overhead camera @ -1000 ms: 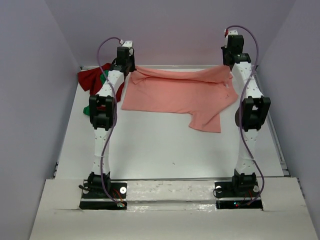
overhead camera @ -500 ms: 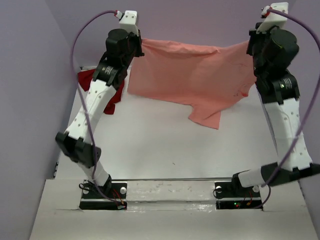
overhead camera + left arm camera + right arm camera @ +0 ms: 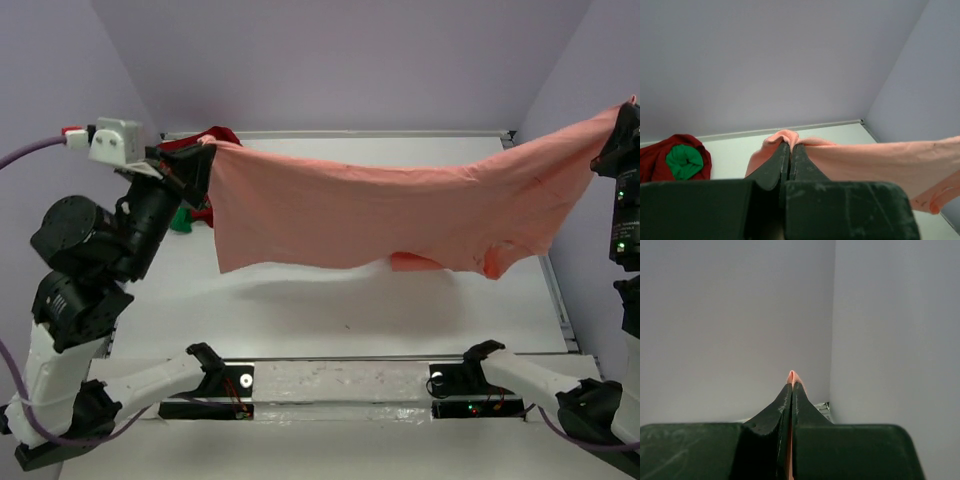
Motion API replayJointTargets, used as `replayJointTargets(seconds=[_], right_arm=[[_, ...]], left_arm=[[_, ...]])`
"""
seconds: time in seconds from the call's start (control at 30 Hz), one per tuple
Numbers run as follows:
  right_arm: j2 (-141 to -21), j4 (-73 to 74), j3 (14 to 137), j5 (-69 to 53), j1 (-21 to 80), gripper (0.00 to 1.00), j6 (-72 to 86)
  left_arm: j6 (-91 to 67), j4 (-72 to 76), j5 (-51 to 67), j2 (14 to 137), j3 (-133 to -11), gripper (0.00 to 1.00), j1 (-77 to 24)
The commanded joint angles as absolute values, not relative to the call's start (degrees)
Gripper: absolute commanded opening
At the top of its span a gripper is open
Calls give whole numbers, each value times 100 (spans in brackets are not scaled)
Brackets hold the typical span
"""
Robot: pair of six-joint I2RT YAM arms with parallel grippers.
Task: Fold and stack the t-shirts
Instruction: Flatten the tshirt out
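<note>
The salmon-pink t-shirt [image 3: 400, 215] hangs in the air above the table, stretched wide between both grippers. My left gripper [image 3: 205, 150] is shut on its left top corner, and in the left wrist view the cloth [image 3: 865, 160] bulges out past the gripper [image 3: 790, 146]. My right gripper [image 3: 625, 115] is shut on the right top corner at the frame edge. In the right wrist view only a pink tip [image 3: 791, 374] shows above that gripper [image 3: 791, 385]. The dark red shirt [image 3: 655, 160] lies crumpled at the back left with the bright green one [image 3: 684, 161] bunched on it.
The white table [image 3: 330, 310] lies under the hanging shirt, whose lower hem and one sleeve [image 3: 500, 262] dangle just above it. Lilac walls close in the back and both sides. The arm bases [image 3: 220, 385] sit at the near edge.
Both arms have risen and swung back toward the near edge and outward. The pink shirt has come up off the table and been pulled wide.
</note>
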State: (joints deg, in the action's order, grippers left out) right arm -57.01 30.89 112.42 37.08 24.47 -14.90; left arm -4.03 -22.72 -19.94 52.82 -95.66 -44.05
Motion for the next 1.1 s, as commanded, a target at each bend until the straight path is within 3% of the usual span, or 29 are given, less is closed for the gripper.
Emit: replayJointTargets(seconds=[0.0,0.23,0.53,0.83,0.93,1.07], right_arm=[[-5511,3463,11988,3771,2487,0,-1406],[-5748,3762,12603,3428,2487,0,-1257],[-6873,3497,12673,3472,2487,0,-1460],[-5186,3050,11742,3954,2654,0,-2003],[-5133,3460,12171,3457,2654,0,-1698],[-5282,3736,12813,2351,2313,0,-1223]], left_arm=[[-650,-2891,-2040,4624,-9361,0,-4439],[-563,-2945,-1749,4456,-9545,0,-4438],[-62,-2206,-2031,5510,-9791,0,-4447],[-193,-2364,-1793,4097,-9289,0,-4439],[-62,-2724,-1322,3973,-9912,0,-4141],[281,-2848,-319,4034,-10625,0,-2797]])
